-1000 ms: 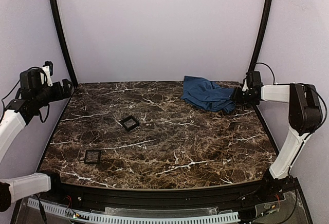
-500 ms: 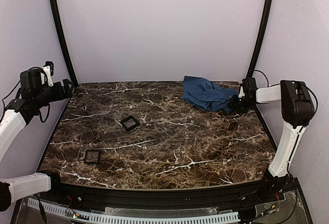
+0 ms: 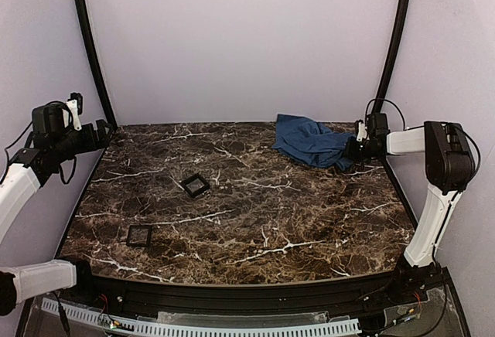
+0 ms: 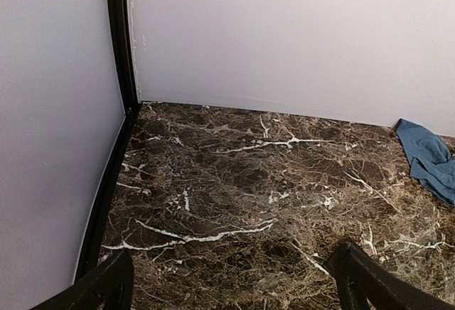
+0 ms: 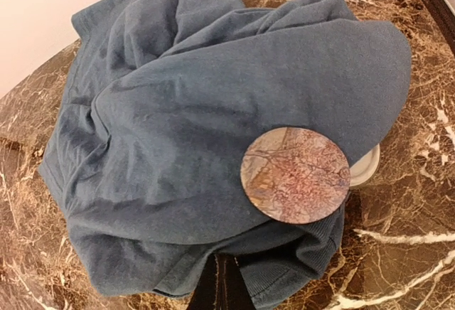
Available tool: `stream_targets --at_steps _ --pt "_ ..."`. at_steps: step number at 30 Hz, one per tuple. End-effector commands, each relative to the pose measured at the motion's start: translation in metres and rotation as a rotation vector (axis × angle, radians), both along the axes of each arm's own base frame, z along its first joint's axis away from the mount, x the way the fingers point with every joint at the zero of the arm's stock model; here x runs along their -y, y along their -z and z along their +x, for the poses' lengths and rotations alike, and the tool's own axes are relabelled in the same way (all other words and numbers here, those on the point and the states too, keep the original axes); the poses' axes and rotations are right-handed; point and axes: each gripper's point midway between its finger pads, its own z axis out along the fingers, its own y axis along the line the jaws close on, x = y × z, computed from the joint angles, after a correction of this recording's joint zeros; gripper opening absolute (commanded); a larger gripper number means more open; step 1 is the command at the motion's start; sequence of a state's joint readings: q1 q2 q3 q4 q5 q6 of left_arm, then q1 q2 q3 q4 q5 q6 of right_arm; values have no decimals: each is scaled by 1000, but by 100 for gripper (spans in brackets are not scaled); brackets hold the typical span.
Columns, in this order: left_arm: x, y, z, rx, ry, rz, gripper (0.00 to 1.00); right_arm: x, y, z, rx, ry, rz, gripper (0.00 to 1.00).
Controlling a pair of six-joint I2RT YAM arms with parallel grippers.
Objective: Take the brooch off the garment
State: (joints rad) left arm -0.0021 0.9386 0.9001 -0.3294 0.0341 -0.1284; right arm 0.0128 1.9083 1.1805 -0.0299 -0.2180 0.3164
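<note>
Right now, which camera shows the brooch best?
The right wrist view: the brooch sits close up, a round marbled disc on the blue garment. The top external view shows the garment far off, no brooch I can make out; the left wrist view catches only a garment corner.

Lighting was bright, even and diffuse in all three views; pale walls (image 3: pixel 232 43) rendered flat with no hotspots; marble table (image 3: pixel 255 213) showed no hard glare. Top external view was a bit soft and low-res; black corner posts (image 3: pixel 87 43) looked bowed near the frame edges, lens or frame unclear. Left wrist view was sharp mid-field; left gripper (image 4: pixel 227 281) fingers (image 4: pixel 370 285) at the bottom edge were dark and soft. Right wrist view was crisp on the blue garment (image 5: pixel 178 111); shadows sat under its folds, so light came from above; deepest shadow was under the bottom hem.
</note>
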Motion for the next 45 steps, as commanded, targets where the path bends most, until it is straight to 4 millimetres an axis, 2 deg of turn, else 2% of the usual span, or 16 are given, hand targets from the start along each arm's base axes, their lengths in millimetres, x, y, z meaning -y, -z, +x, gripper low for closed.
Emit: stream_targets --at_steps 1,3,7,11,17,31,34,36,39,43,45 --pt "4 6 0 -11 23 -9 100 4 -29 -1 94 -1 -24 0" --pt "5 5 -1 -9 24 -10 100 14 -23 -3 53 47 -64 3" --pt "5 4 -1 -5 25 -12 100 27 -6 -6 -12 107 -102 21" --pt "6 3 -2 -3 30 -13 100 27 8 -7 -52 117 -94 31" --pt "6 4 -2 -4 31 -14 100 19 13 -4 -53 90 -61 45" --pt "7 7 0 -14 34 -16 100 17 38 -3 -107 83 -48 55" --pt "7 7 1 -16 35 -17 100 15 43 -2 -115 78 -39 54" --pt "7 7 1 -16 36 -16 100 14 45 -2 -118 75 -33 49" --pt "7 7 1 -17 34 -15 100 12 44 -2 -112 67 -22 33" --pt "8 8 1 -19 43 -20 100 6 30 -3 -82 50 12 2" --pt "14 9 2 -19 72 -31 100 3 13 -10 -47 43 34 0"
